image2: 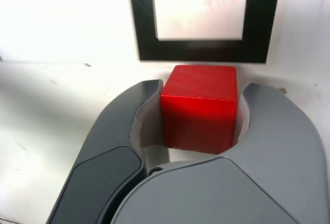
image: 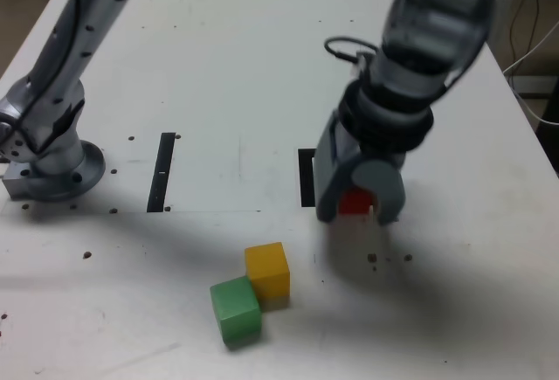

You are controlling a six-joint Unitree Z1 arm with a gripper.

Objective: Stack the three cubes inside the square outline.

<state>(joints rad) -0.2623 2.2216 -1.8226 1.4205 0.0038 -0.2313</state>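
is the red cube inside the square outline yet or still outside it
Outside. The red cube sits between the tool's jaws, just short of the square outline.

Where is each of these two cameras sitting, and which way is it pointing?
Exterior view: off the arm, above the white table, looking down at the arm, its base, the gripper, the yellow cube, the green cube and a black strip.
Wrist view: on the wrist, looking past the jaws, which press both sides of the red cube, toward the square outline just beyond.
Shared: gripper, red cube, square outline, table.
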